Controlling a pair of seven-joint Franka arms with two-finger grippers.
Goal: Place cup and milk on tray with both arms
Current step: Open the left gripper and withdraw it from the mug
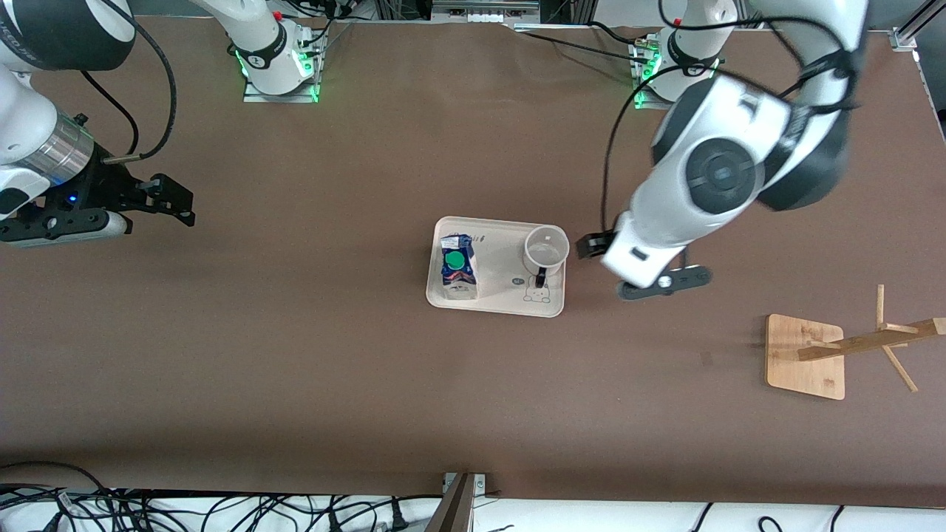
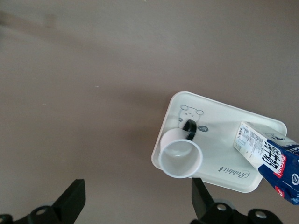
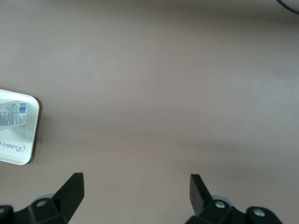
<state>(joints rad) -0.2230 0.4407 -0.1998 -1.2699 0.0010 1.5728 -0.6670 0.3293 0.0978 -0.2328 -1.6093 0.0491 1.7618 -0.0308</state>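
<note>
Cables [image 1: 185,510] trail along the camera's edge of the surface [image 1: 295,369]. Tray [image 1: 497,304] sits mid-surface, milk [image 1: 457,267] upright at its right-arm end, cup [image 1: 546,249] at its left-arm corner, seemingly just over the rim. Left gripper [image 2: 138,198] hovers beside that corner, fingers apart, empty. Right gripper [image 3: 135,196] waits over bare surface, fingers apart. Remaining step: keep drawing the left arm back sideways, away from the cup. Wooden rack [image 1: 842,351] stands well apart.

"Rabbit" in script lettering stands on the cream tray [image 2: 212,151]; the milk carton's [image 2: 268,158] print is too small to read.
</note>
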